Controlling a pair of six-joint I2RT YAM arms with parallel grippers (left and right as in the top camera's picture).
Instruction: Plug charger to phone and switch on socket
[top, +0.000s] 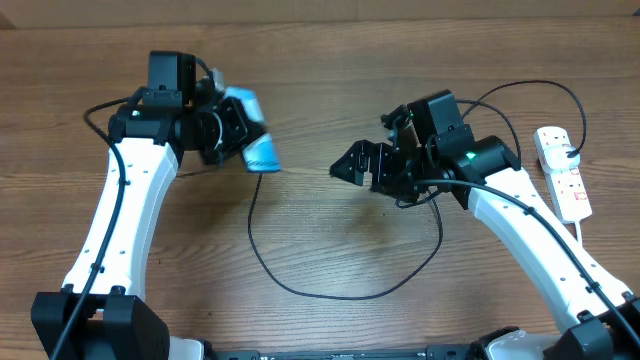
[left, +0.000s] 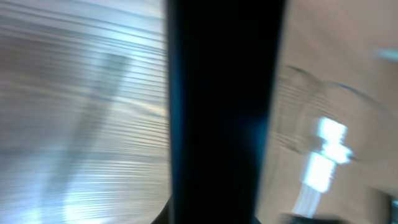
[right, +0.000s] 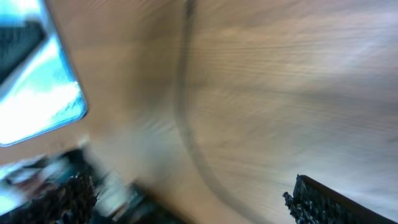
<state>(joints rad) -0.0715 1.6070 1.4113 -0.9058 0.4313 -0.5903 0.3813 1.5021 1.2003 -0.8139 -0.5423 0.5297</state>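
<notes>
Phone (top: 262, 152) is being held tilted in the clamped left gripper (top: 238, 135), motion-blurred. Right gripper (top: 348, 166) is hovering near it, fingers spread wide, gripping nothing. Charger (top: 330, 295) is looping across the wooden table (top: 330, 60); socket (top: 563, 170) is lying far right.

Light-blue phone (top: 256, 141) is held tilted in the left gripper. The thin black charger cable (top: 330, 296) loops wide across the near middle. The white power strip (top: 563, 172) lies flat at right.
</notes>
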